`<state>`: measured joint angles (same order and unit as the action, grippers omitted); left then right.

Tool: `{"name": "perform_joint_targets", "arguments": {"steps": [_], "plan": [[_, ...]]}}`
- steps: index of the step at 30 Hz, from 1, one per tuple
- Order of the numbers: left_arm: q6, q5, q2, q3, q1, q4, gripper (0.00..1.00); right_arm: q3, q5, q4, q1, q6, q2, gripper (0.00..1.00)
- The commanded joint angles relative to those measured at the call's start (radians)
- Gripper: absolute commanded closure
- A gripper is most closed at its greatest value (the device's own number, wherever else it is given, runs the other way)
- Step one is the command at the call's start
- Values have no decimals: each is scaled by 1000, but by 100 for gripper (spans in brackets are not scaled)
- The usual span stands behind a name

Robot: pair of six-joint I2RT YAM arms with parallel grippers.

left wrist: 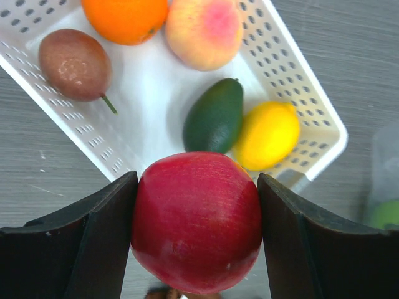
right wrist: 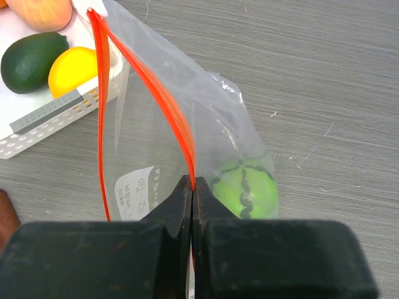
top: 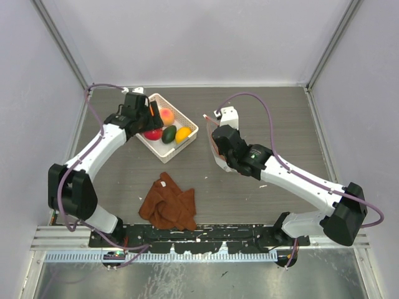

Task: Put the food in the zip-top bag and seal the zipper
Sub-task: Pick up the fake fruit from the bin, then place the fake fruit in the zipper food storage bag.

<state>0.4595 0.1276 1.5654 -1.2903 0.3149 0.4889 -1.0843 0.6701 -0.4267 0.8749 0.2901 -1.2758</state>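
Zip-top bag (right wrist: 156, 143) gapes since right end effector (right wrist: 192, 187) pinches its zipper (right wrist: 103, 75); left end effector (left wrist: 196, 182) clamps red fruit (left wrist: 196, 224) for loading.

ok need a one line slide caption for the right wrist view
Right gripper pinches the zip-top bag at its orange-red zipper, mouth open, bright green fruit inside, white basket alongside.

Red fruit (left wrist: 196, 221) clamped in left gripper (left wrist: 196, 184), at edge of white basket (left wrist: 149, 93) holding orange fruit (left wrist: 124, 17), peach-pink fruit (left wrist: 204, 31), brown fruit (left wrist: 75, 63), dark green fruit (left wrist: 215, 116) touching yellow fruit (left wrist: 267, 135).
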Motion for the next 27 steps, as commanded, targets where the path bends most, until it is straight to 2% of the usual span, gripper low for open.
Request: {"name": "perform_joint_targets", "arguments": {"steps": [1,11,16,27], "plan": [[81,-115,-115,67,14,-139,76,-32,-12,36,3,34,29,100],[193,-267,-261,175,80,-277,80,-38,-58,46,3,55,25,100],[221,-270,-341,222,140,-340,82,-58,-88,24,3,49,-3,100],[348,-265,-483,416,181,-543,84,-113,-191,57,3,41,-132,100]]}}
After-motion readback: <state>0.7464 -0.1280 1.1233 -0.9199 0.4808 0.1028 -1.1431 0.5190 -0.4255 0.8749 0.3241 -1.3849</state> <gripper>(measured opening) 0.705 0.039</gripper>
